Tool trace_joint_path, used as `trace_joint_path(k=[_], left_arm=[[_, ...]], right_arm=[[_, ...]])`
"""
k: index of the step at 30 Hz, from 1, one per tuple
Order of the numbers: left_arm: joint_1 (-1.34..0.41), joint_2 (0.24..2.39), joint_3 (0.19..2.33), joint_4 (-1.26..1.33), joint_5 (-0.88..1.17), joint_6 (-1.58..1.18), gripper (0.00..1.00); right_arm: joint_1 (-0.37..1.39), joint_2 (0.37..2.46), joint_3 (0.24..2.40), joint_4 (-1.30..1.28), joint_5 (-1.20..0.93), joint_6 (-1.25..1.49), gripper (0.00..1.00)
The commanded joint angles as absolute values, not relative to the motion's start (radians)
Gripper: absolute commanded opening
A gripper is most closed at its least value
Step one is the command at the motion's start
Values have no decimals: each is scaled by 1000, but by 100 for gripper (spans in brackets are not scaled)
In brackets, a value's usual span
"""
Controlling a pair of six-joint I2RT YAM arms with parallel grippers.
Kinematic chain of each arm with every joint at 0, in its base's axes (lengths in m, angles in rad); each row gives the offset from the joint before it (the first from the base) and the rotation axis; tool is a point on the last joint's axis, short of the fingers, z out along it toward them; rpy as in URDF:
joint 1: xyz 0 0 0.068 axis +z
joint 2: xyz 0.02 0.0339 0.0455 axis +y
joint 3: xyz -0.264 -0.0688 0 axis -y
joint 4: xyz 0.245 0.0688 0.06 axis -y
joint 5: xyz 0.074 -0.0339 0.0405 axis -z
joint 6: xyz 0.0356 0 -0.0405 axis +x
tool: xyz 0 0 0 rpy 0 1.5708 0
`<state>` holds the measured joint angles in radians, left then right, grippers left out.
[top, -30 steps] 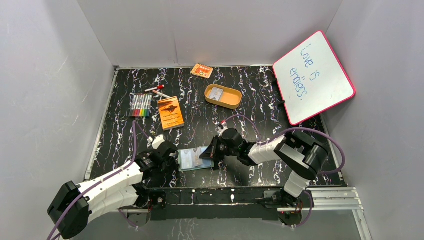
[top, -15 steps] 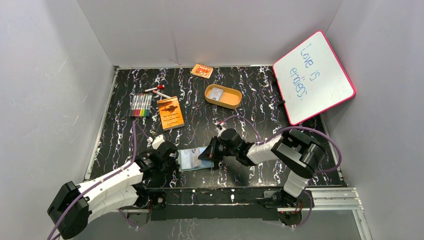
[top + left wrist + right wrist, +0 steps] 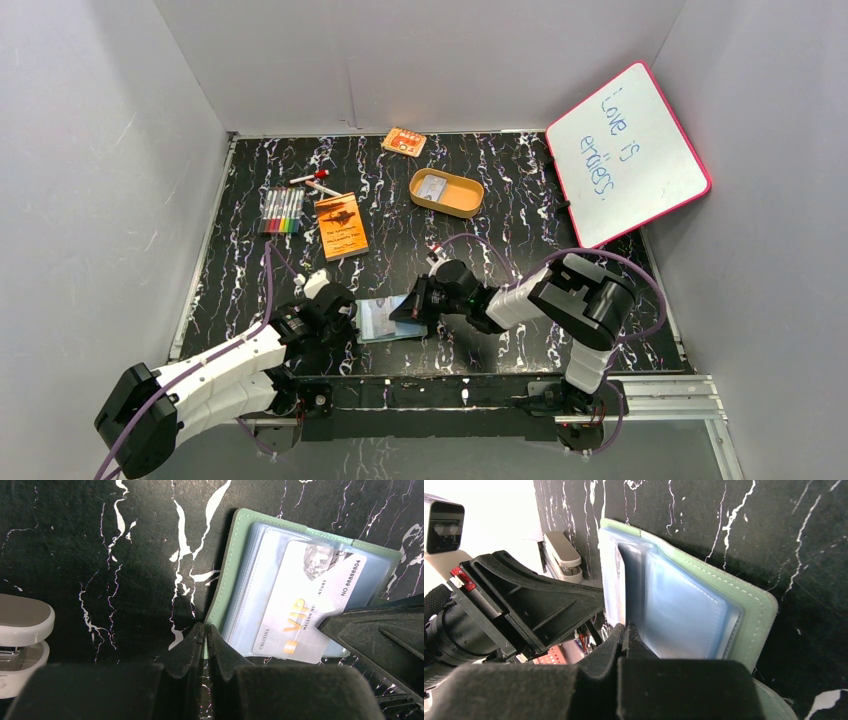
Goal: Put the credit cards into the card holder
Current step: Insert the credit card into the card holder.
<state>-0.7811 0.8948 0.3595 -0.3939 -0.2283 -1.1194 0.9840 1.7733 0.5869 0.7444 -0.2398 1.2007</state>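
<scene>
The sage-green card holder (image 3: 235,570) lies open near the table's front edge (image 3: 385,320), its clear bluish pockets facing up. My left gripper (image 3: 205,630) is shut on its near green edge (image 3: 350,318). A silver credit card (image 3: 300,605) marked VIP lies slanted over the pockets, its far end under clear plastic. My right gripper (image 3: 625,630) is shut on this card's near end from the right side (image 3: 410,306). In the right wrist view the pockets (image 3: 684,615) stand fanned. Another pale credit card (image 3: 432,186) lies in the tan tray.
The tan oval tray (image 3: 468,200) sits mid-table. An orange booklet (image 3: 341,226), a row of markers (image 3: 281,211) and loose pens (image 3: 315,182) lie at the left. An orange packet (image 3: 404,141) is at the back. A pink-framed whiteboard (image 3: 628,155) leans at the right.
My right gripper has slid a little to the left with the card, further over the card holder. The left arm has stayed still.
</scene>
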Motion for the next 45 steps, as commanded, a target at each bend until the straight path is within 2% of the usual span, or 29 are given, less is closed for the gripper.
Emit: trace_joint_path(k=[1,3,6,9,14,27,45], left_arm=[[-781,894,340,-442,-239,-1112,5],[-781,893,342,-442,-239,-1109,4],[-782,890,341,-444,-241,-1110,4],[-781,886,340,-445,-242,-1109,4],[-781,884,344,-450,-247,-1109,4],[-782,900,352,-443,-249,-1101,4],[-781,905,354,-426,-242,-1092,3]], right_arm=[[1006,1786,622,739,-264,1183,0],[1007,1782,628,722,-261,1177,3],[1007,1765,630,697,-251,1166,20],[1009,1749,636,664,-238,1152,31],[1010,1740,655,618,-229,1130,39],[1032,1765,760,494,-222,1053,43],[1061,1836,843,491,-291,1037,44]])
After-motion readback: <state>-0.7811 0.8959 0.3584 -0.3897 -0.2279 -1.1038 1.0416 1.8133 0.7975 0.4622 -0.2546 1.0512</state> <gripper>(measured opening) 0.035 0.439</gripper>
